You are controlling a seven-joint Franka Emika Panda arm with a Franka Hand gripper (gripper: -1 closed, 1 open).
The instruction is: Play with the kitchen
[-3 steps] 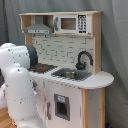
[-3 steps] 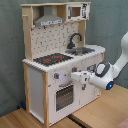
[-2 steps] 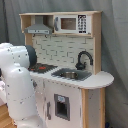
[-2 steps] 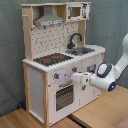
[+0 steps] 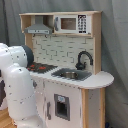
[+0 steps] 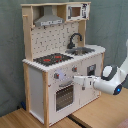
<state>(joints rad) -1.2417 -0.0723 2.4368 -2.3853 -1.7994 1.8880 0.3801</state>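
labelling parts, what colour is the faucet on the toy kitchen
Black. The faucet shows best in the first exterior view, arching over the sink.

A grey curtain (image 5: 114, 55) hangs behind, above a wooden floor (image 6: 20, 120).

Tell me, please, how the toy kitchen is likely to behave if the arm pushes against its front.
The kitchen looks stiff, being board panels. It probably would not tip easily, since its base is broad, though the tall hood shelf raises its weight. On the smooth floor it might slide. The gripper sits by the oven door.

White arm (image 5: 17, 87) beside the kitchen (image 5: 70, 70), perhaps touching its front.
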